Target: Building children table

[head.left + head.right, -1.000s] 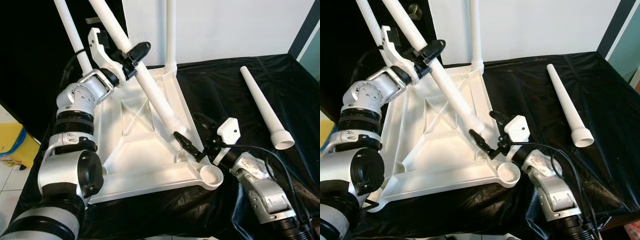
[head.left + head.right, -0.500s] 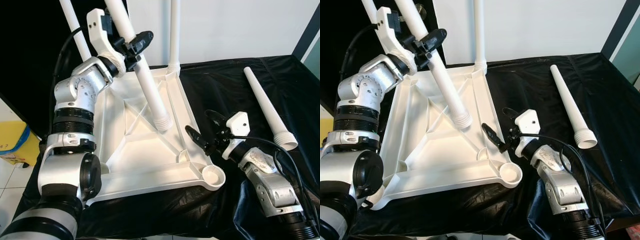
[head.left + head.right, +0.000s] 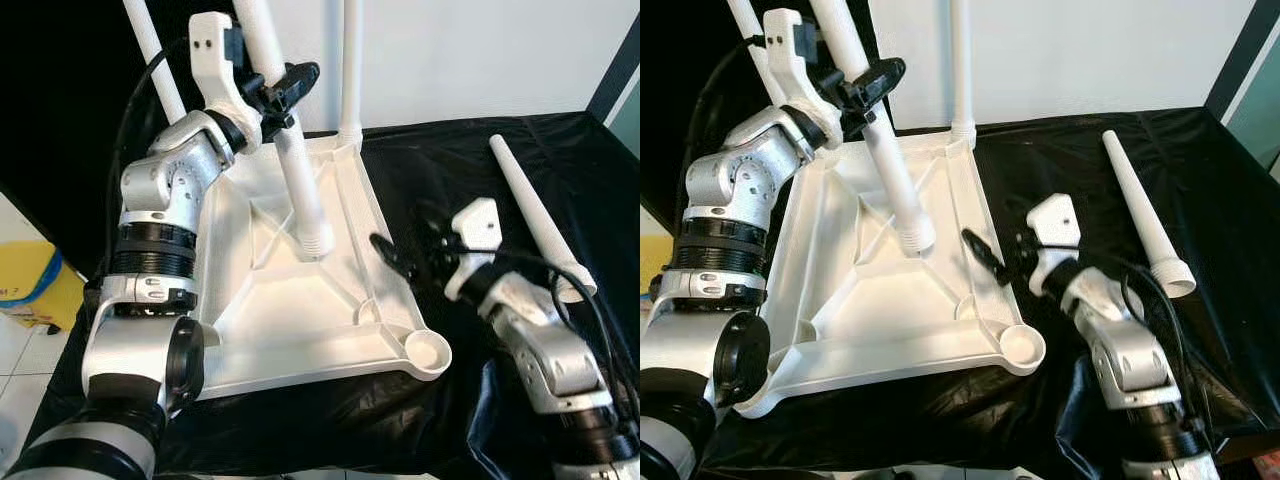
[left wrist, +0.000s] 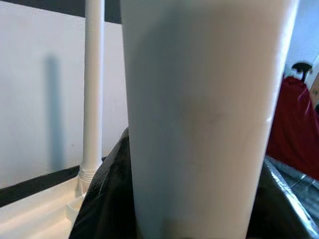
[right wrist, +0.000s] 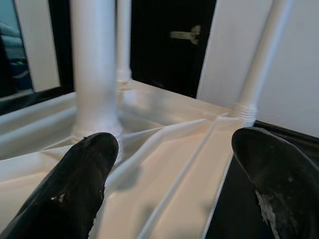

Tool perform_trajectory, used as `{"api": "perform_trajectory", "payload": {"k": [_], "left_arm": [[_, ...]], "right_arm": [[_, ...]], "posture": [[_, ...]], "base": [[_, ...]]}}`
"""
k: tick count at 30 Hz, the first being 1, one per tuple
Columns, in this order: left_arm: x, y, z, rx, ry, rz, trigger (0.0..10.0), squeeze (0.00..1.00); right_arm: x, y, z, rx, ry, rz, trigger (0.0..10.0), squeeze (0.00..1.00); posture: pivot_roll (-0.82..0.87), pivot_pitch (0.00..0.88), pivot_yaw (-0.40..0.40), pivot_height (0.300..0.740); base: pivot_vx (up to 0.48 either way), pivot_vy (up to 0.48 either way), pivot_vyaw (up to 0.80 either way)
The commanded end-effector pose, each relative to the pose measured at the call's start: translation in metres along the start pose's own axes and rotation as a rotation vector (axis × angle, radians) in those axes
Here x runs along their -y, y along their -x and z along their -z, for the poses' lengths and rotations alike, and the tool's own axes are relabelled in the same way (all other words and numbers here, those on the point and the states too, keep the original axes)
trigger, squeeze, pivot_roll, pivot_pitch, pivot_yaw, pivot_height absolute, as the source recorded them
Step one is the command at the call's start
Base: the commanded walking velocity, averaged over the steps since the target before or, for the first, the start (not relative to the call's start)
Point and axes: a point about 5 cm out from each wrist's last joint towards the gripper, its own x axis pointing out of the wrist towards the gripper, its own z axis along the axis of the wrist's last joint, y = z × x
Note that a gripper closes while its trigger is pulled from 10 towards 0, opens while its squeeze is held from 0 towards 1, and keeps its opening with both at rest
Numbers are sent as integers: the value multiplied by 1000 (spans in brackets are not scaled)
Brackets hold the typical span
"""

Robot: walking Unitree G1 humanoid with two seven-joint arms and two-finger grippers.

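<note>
Black cloth (image 3: 470,160) is covering the surface, carrying the white plastic upturned tabletop (image 3: 300,310). Right pincer (image 3: 995,252) is hovering released just beside its right edge. Farther back, left pincer (image 3: 280,95) is grasping a white tapered table leg (image 3: 300,185), its threaded end hanging above the tabletop's centre.

There is one white tabletop (image 3: 300,300), lying upside down on one black-covered bench (image 3: 450,160). Four white legs are counted: two standing in the far corners (image 3: 349,60) (image 3: 150,50), one held leg (image 3: 295,160) over the tabletop's middle, and one loose leg (image 3: 535,215) lying on the bench. Two tools show, the left tool (image 3: 275,90) and the right tool (image 3: 1005,240).
</note>
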Motion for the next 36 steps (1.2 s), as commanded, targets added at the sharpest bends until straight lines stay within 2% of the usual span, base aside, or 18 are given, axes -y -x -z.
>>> {"api": "perform_trajectory", "payload": {"k": [1,4,6,9,19,21,25,26,28,36], "left_arm": [[4,0,-1,4,-49,9,10000,0],[12,-4,0,-2,-71,41,10000,0],[12,-4,0,-2,-71,41,10000,0],[23,-8,2,2,-72,76,10000,0],[42,-16,2,15,-70,126,10000,0],[51,-18,2,24,-67,148,10000,0],[66,-21,-1,43,-52,188,10000,0],[66,-21,-1,43,-52,188,10000,0],[80,-22,-2,59,-33,226,10000,0],[97,-23,2,61,-5,267,10000,0]], "right_arm": [[1,-2,-1,-17,4,11,10000,0],[-4,-10,-6,-14,-38,-2,10000,0],[-4,-10,-6,-14,-38,-2,10000,0],[-13,-19,-8,-13,-69,-41,10000,0],[-29,-36,-5,-42,-112,-101,10000,0],[-34,-43,-3,-51,-124,-108,10000,0],[-34,-54,2,-61,-125,-61,10000,0],[-34,-54,2,-61,-125,-61,10000,0],[-32,-61,4,-66,-122,-22,10000,0],[-31,-69,4,-63,-109,-7,10000,0]], "posture": [[-46,33,39,740],[-48,33,41,740],[-48,33,41,740],[-47,33,44,740],[-36,36,41,740],[-31,37,40,740],[-26,42,38,740],[-26,42,38,740],[-27,45,40,740],[-29,50,43,740]], "base": [[0,0,0],[0,0,0],[0,0,0],[0,0,0],[0,0,0],[0,0,0],[0,0,0],[0,0,0],[0,0,0],[0,0,0]]}}
